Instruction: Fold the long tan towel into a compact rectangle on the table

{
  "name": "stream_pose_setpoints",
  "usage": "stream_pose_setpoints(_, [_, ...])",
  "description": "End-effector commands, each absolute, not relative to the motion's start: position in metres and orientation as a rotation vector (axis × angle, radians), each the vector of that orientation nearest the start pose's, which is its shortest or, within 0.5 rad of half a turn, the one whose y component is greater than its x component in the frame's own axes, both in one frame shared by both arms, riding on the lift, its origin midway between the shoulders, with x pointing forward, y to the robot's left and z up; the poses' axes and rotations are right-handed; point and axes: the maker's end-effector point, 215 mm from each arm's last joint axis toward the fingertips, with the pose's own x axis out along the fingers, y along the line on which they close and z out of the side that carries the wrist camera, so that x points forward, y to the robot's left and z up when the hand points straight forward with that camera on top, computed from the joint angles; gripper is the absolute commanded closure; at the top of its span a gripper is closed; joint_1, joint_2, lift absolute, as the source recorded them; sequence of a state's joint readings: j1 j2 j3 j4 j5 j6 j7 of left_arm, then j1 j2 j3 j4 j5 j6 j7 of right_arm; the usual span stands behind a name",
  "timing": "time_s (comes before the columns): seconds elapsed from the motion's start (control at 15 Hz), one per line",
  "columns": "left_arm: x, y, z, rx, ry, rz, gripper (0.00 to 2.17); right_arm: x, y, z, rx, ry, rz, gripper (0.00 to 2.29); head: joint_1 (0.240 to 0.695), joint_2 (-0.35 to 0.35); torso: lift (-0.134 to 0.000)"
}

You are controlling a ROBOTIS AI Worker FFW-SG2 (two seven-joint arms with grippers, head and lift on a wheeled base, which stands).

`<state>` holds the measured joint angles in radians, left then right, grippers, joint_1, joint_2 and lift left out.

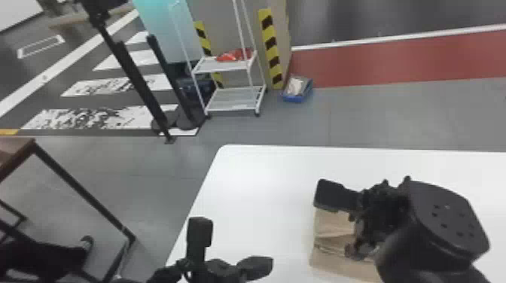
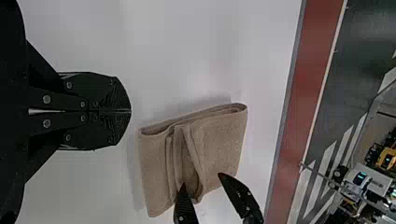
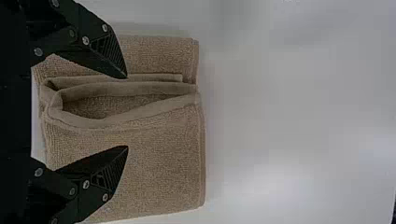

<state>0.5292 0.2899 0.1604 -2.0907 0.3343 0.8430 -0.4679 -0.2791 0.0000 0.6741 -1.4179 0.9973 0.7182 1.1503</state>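
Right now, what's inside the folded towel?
Between the loose folds of the towel, more of its tan cloth shows. The deeper layers are covered, so I can't tell what lies there.

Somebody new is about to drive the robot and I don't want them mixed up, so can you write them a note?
Left gripper: black, shut and empty, to the left of the towel.
Right gripper: black, open, at the towel, with a fold below its fingers but not clamped.
Towel: the tan, rough-looking cloth towel lies on the smooth white table.
Done: it is folded into a layered bundle.
Left: a fold still gapes on top. It probably needs closing and pressing flat, then maybe the edges lining up.
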Motion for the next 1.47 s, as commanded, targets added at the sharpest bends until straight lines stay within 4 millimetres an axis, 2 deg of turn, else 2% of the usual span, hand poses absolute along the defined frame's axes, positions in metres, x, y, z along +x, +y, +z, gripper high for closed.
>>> stream_pose_setpoints(0.0, [0.332,0.230,-0.510,-0.195,0.817,-0.453,1.90,0.445,0.014,-0.535,-0.992,0.898,1.128,0.41,0.695,0.350,0.000])
stream_pose_setpoints(0.4, [0.328,0.228,-0.509,-0.197,0.819,-0.459,1.90,0.441,0.013,-0.543,-1.012,0.910,1.123,0.47,0.695,0.345,0.000])
stream_pose_setpoints(0.73, [0.327,0.228,-0.511,-0.198,0.822,-0.459,1.90,0.435,0.011,-0.558,-1.038,0.925,1.124,0.47,0.695,0.342,0.000])
stream_pose_setpoints(1.4, [0.327,0.226,-0.510,-0.199,0.821,-0.464,1.90,0.443,0.004,-0.557,-1.037,0.924,1.081,0.53,0.695,0.333,0.000])
